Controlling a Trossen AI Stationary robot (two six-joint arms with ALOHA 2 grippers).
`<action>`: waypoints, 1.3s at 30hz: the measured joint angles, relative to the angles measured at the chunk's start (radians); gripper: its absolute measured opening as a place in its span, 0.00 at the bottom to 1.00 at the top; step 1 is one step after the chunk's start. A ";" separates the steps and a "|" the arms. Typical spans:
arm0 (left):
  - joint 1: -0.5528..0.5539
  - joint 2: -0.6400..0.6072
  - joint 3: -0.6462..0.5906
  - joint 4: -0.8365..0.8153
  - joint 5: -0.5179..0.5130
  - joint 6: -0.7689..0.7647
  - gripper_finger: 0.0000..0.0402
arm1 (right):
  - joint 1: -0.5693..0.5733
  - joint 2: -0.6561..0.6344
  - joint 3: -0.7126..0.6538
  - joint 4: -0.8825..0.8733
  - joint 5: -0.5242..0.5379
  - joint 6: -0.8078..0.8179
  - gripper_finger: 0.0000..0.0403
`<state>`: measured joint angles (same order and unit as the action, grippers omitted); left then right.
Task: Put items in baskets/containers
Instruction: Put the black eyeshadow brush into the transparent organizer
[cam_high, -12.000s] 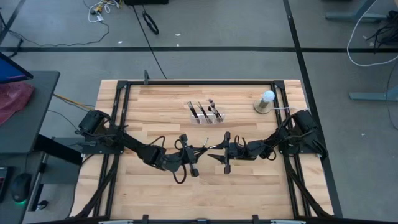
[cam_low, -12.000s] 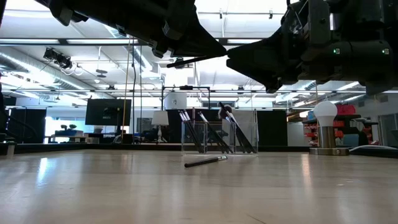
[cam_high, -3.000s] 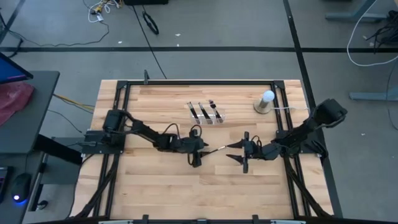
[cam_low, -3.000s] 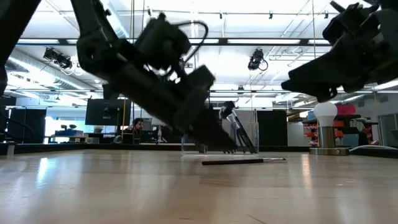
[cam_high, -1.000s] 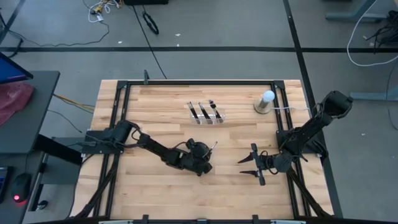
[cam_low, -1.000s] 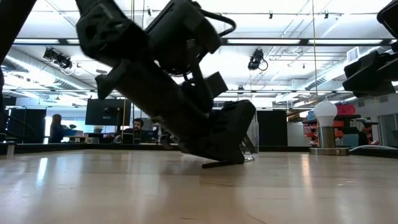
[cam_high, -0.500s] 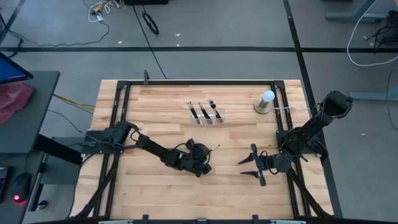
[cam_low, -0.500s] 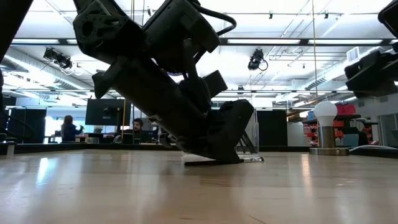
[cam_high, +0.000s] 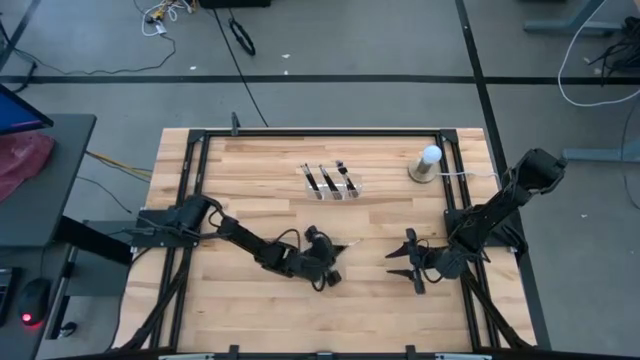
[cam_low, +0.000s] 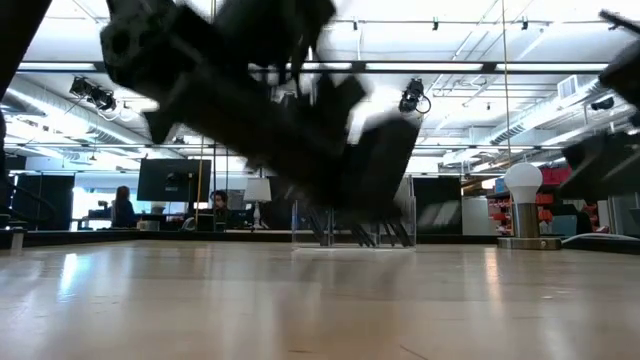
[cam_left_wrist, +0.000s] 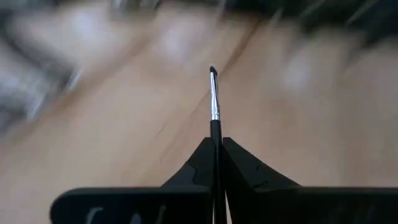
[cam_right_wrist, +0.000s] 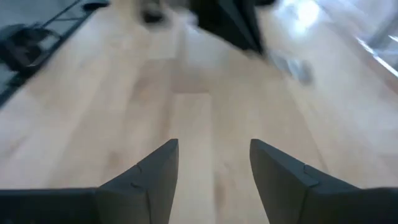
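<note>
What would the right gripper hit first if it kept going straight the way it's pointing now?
Probably the left gripper: the right gripper, jaws open and empty, points across bare table toward it and the makeup brush it holds. Heights are unclear, so it might pass.

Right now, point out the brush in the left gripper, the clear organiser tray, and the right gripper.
brush (cam_left_wrist: 214, 102): left wrist view, on its silver ferrule.
clear organiser tray (cam_high: 357, 187): high view, on its right end wall.
right gripper (cam_right_wrist: 212, 163): right wrist view, midway between its open fingertips.
</note>
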<state>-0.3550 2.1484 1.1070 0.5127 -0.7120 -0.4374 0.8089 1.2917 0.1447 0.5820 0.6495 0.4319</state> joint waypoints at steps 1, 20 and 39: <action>0.000 -0.004 0.004 0.077 0.000 0.040 0.04 | 0.000 0.015 -0.014 0.023 0.019 0.019 0.50; -0.043 -0.006 0.077 0.537 0.050 0.434 0.05 | -0.063 0.181 0.036 0.676 0.113 -0.274 0.50; -0.056 -0.007 0.099 0.537 0.044 0.484 0.05 | -0.079 0.182 0.073 0.845 0.032 -0.391 0.33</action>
<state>-0.4107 2.1410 1.2060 1.0492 -0.6677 0.0463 0.7298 1.4736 0.2176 1.4269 0.6814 0.0410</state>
